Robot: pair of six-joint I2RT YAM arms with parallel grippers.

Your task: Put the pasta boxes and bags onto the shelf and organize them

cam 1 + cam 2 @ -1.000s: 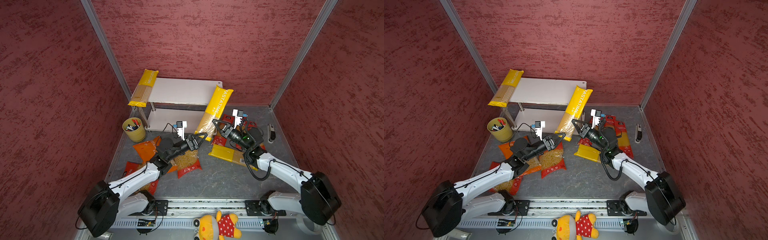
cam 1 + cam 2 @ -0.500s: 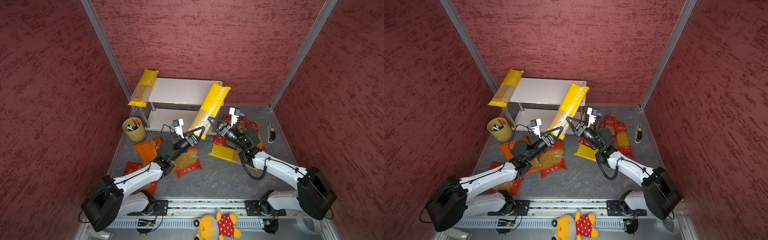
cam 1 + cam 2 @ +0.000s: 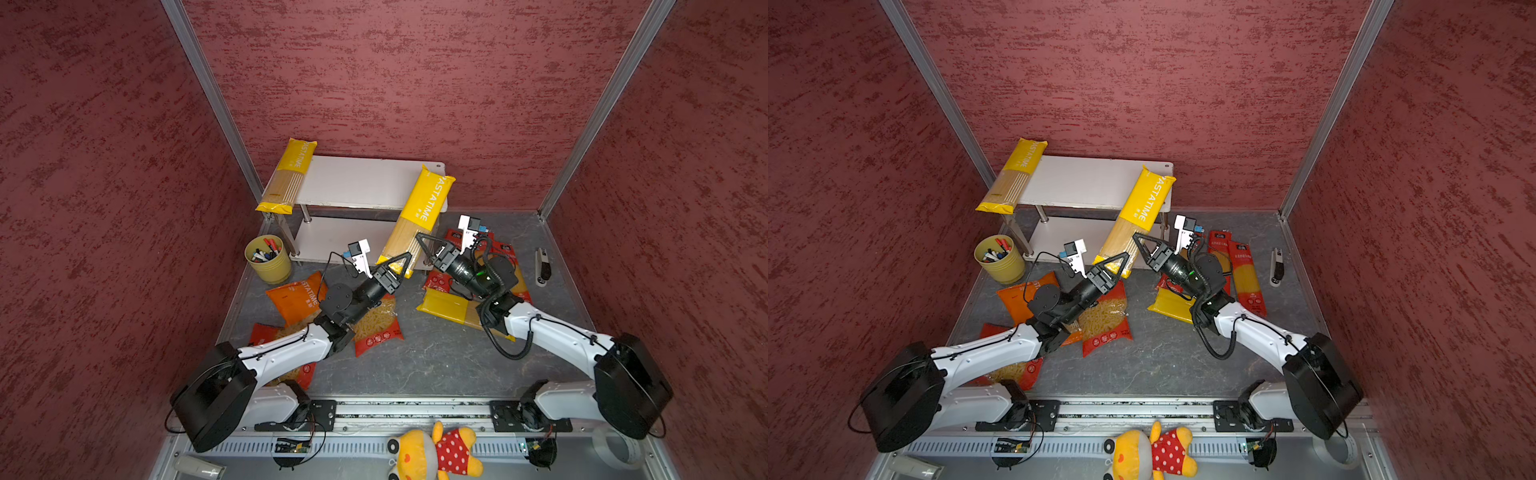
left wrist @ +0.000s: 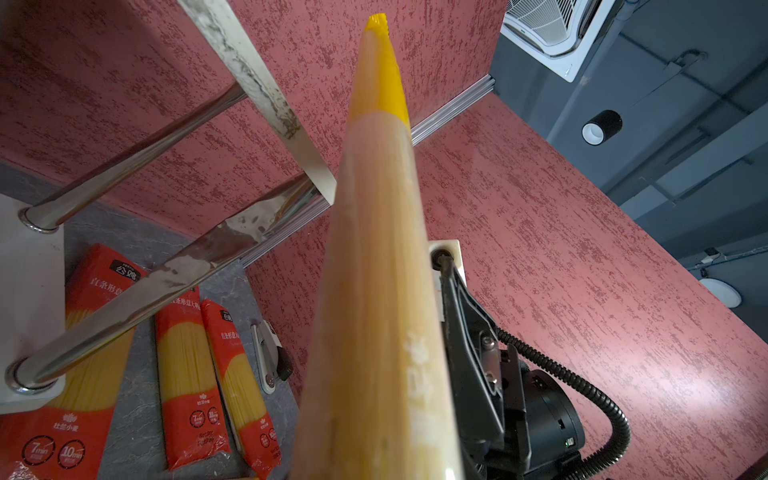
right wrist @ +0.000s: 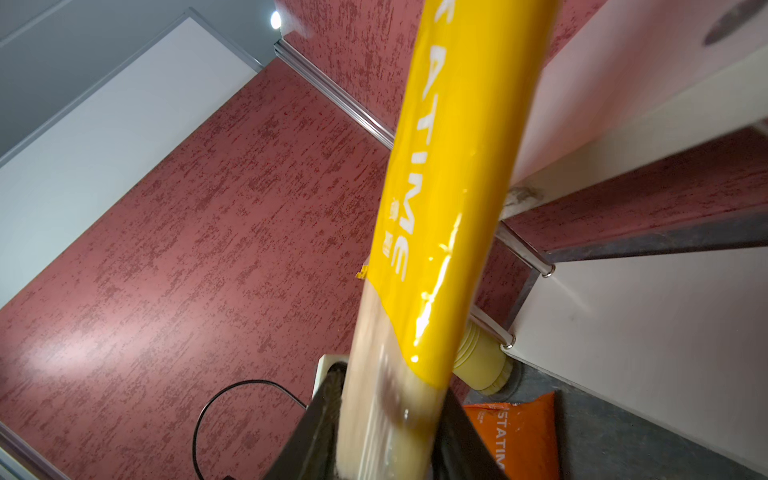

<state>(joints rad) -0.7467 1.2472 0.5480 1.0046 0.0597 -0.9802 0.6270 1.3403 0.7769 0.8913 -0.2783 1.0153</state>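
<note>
Left wrist view has the yellow PASTATIME spaghetti pack (image 4: pixel 374 291) running straight up the middle of the shot. My left claw (image 3: pixel 399 264) is clamped on that pack's lower end, just in front of the shelf (image 3: pixel 357 187). My right claw (image 5: pixel 388 399) sits a bit higher on the same pack with one finger on each side. Honestly I can't tell if it's pinching or just flanking. The pack is tilted, with its bottom end out front of the shelf's right side and its yellow top end over the right end of the top board.

Both top views show a second yellow spaghetti pack (image 3: pixel 289 176) along the left end of the shelf's top board, overhanging the front edge. A third yellow pack (image 3: pixel 446 305) lies flat on the desk (image 3: pixel 436 365) in front of the shelf's right end, partly under my right arm. Red spaghetti packs (image 3: pixel 1246 274) lie on the desk right of the shelf. The orange macaroni bag (image 3: pixel 295 295) and a red short-pasta bag (image 3: pixel 374 324) sit out front of it.
</note>
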